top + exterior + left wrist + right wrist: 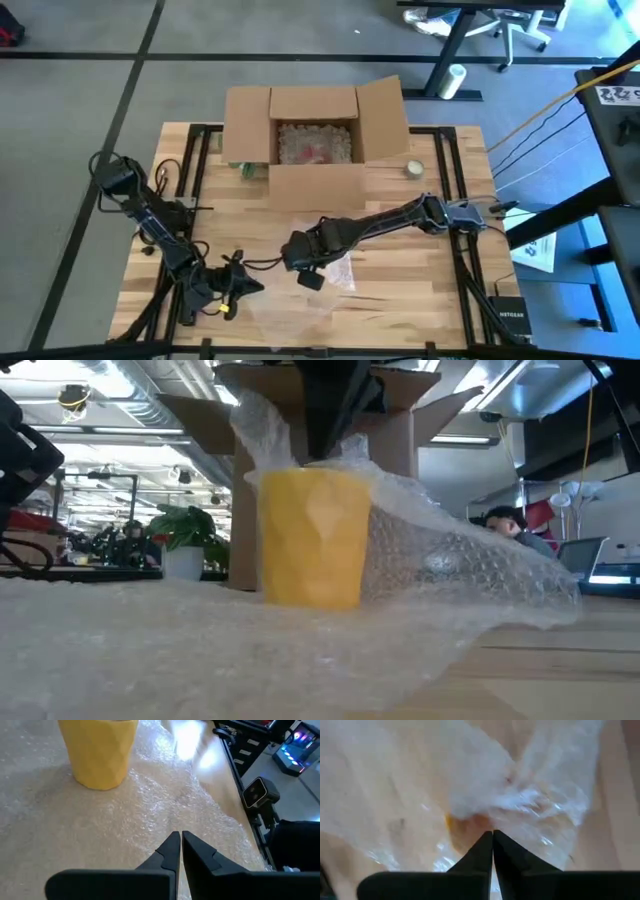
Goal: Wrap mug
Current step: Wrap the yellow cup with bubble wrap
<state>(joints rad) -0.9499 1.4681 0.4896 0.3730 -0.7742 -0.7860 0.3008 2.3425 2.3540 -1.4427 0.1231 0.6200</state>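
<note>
While the yellow mug (312, 536) is standing upright on the bubble wrap (200, 640) near the middle of the low view, the right gripper (309, 271) is hanging right over it at centre-bottom of the overhead frame, and its wrist camera is showing the fingers pressed together with a bunched fold of the wrap right at their tips, so I'm reading that as pinching the sheet, though honestly I can't swear the plastic is actually caught between them. In the low view that flap is draping over the rim and down the mug's right side, while the left side is sitting bare. So it's looking like the fold-over step is underway, with the wrapping maybe partway done at best. The left gripper (228, 287) is waiting at the lower left of the overhead frame, fingers together and holding nothing, just hovering above the wrap with the mug ahead of it. Next move, I'm guessing, is carrying the flap across and down the uncovered side without tipping the mug, and the left arm could pin the sheet. The open cardboard box (316, 131) is sitting top-centre.
</note>
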